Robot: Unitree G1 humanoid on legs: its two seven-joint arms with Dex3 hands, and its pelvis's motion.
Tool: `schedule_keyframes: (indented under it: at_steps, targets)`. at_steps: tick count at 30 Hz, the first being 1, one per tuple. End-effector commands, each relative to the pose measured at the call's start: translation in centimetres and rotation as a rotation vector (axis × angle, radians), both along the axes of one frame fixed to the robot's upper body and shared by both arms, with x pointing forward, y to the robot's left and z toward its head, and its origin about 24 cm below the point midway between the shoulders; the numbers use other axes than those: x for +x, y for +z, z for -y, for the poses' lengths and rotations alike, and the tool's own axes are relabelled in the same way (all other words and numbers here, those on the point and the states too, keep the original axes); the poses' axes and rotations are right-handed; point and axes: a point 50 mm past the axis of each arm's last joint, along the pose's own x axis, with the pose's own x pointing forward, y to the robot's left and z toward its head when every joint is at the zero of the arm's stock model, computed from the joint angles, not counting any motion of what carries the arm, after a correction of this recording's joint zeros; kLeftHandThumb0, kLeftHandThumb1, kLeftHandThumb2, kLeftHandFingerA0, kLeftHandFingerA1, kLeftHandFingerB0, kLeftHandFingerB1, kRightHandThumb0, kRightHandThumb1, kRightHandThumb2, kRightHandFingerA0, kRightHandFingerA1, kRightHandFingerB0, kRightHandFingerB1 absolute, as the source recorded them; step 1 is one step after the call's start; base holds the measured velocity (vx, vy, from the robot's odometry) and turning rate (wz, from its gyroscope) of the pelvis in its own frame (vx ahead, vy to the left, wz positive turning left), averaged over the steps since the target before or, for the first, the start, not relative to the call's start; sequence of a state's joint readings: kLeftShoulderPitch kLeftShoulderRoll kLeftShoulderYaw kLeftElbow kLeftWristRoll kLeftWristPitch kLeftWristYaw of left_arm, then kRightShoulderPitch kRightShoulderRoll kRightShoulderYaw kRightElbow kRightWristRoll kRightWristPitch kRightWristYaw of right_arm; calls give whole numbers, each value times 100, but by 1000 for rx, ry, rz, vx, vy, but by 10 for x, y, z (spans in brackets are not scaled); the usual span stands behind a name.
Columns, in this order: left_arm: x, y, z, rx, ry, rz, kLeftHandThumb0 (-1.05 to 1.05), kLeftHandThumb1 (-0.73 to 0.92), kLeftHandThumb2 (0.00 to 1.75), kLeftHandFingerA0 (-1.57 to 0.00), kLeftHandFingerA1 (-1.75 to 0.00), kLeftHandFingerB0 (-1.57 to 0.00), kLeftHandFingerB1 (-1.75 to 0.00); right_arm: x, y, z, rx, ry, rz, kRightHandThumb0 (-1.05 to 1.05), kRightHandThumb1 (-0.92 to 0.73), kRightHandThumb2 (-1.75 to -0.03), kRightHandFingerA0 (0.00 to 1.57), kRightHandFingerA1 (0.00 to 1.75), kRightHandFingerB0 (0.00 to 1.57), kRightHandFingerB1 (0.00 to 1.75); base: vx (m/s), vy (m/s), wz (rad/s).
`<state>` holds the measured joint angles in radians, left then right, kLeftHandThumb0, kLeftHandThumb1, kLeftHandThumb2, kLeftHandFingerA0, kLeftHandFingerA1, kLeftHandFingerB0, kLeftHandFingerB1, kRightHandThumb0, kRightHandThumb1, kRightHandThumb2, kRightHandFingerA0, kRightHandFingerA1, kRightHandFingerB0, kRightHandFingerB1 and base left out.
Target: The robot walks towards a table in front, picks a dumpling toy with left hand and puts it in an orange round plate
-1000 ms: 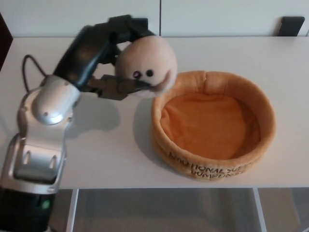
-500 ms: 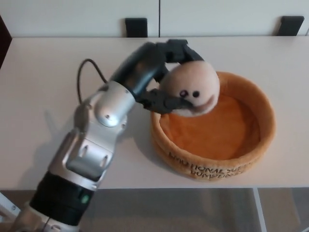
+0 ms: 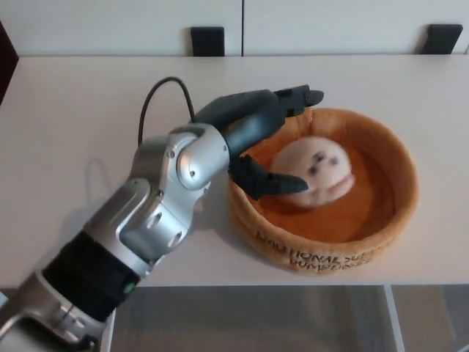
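The dumpling toy (image 3: 316, 171), a pale pink plush ball with a small face, lies inside the orange round plate (image 3: 388, 220), a soft plush bowl with dark lettering on its front wall. My left hand (image 3: 265, 139) reaches over the plate's left rim, open, with its upper fingers (image 3: 297, 99) spread above the toy and the thumb (image 3: 272, 182) low beside it. Nothing is held between them. My right hand does not show.
The plate stands on a white table (image 3: 88, 110) whose front edge runs along the bottom of the view. A black cable (image 3: 157, 92) loops off my left forearm. Two dark brackets (image 3: 207, 39) sit at the table's far edge against the wall.
My left hand carried the dumpling toy rightward over the plate's rim, then opened. The toy dropped from the fingers and now rests in the plate.
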<state>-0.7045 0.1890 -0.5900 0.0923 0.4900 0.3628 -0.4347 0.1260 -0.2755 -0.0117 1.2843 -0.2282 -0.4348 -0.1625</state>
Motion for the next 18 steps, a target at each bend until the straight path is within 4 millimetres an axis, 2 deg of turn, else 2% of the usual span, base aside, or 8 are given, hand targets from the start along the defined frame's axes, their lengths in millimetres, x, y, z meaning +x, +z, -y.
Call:
schedule_keyframes:
  at_steps: [1,2,10,13,14,18]
  targets:
    - [2,13,-9,140,3,-55,-101,55,101,0,0,0,-9,0,3,6,-12,-6,15,-45,-59,-81,68,57,38,45,0,0,0]
    - [0,16,-10,151,-12,-40,-105,59,106,0,0,0,-9,0,3,6,-11,-6,9,-44,-59,-80,68,57,37,45,0,0,0]
    - [-5,28,-16,131,-33,13,-105,61,108,0,-1,0,-6,2,3,5,-1,-4,9,-45,-59,-81,69,58,36,45,0,0,0]
    - [-13,35,-22,62,-28,55,-105,60,105,0,-1,0,-1,2,3,4,-4,8,9,-44,-59,-80,66,56,37,45,0,0,0]
    - [-23,43,-29,-33,-46,95,-103,60,99,-2,-2,0,0,4,3,4,-5,16,10,-44,-59,-81,65,56,37,45,0,0,0]
    - [-28,47,-33,-74,-54,112,-103,60,99,-2,-2,0,0,5,3,3,-6,19,11,-44,-59,-81,65,56,37,45,0,0,0]
